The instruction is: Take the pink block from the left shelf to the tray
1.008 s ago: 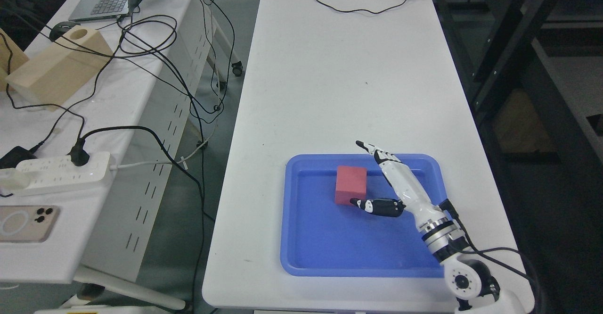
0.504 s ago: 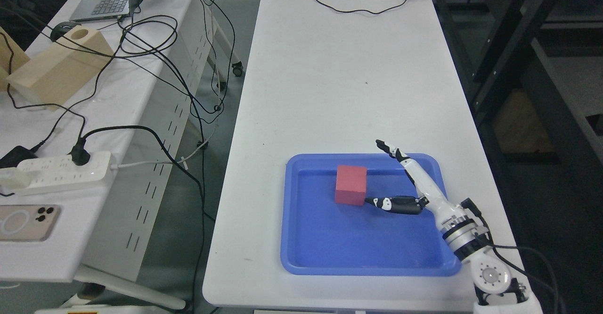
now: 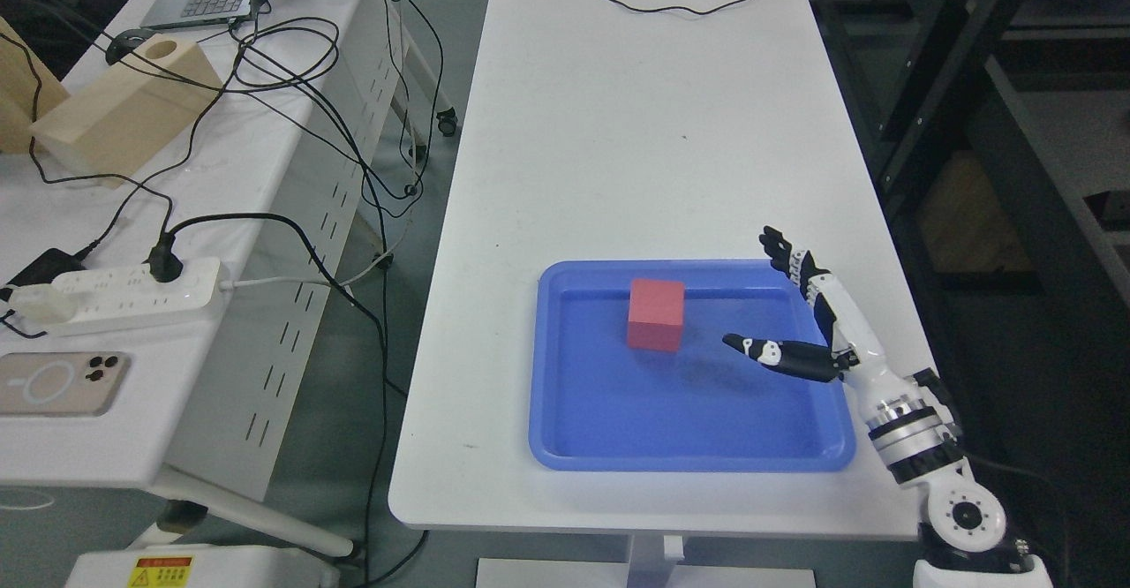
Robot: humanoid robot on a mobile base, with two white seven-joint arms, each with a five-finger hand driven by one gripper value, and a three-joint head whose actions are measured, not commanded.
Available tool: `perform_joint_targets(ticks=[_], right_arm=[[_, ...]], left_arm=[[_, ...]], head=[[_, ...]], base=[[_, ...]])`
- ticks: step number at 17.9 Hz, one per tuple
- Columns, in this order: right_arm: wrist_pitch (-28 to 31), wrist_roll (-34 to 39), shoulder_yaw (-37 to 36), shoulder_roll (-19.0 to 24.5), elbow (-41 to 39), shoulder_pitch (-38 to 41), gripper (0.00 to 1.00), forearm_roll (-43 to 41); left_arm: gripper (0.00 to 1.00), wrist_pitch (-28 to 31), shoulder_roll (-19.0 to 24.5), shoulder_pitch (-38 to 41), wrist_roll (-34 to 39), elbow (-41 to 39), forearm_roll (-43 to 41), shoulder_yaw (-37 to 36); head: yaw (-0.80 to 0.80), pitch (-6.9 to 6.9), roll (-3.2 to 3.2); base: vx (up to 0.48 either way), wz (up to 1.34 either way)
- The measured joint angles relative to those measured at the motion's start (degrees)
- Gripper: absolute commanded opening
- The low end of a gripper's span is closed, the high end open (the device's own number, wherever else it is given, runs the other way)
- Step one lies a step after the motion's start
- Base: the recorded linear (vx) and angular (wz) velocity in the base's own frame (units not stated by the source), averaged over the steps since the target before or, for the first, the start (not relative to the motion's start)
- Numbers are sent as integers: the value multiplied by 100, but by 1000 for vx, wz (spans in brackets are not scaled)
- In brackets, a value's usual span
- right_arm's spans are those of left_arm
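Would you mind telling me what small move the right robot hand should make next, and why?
Probably draw the right robot hand back off the tray: the block already sits inside it, and the open fingers are clear of it.

The pink block [image 3: 657, 314] is a flat reddish pink, lighter on top than on its near face. The tray [image 3: 618, 433] is plain mid blue. The worktop [image 3: 636, 129] under it is plain white, crossed at the far end by a thin black cable [image 3: 653, 7]. The right hand [image 3: 817, 332] is white with black fingers [image 3: 781, 357] banded white at the joints, its wrist ringed silver and black. On the left worktop [image 3: 115, 429], a white power strip [image 3: 132, 292], a pale wooden block [image 3: 124, 111] and tangled black cables [image 3: 291, 67].
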Motion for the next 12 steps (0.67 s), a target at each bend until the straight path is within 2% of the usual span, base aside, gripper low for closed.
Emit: perform_joint_targets(ticks=[5,12], right_arm=[[413,4,-100,0,-9,-11,99,-604],[523,-57,-168,0,-15,-72,99,-711]], left_arm=[[100,0,0,1,0,0,0,0],[100,0,0,0,0,0,0,0]], head=[[0,0,0],[0,0,0]], base=[[-155,-15],[-152,-13]])
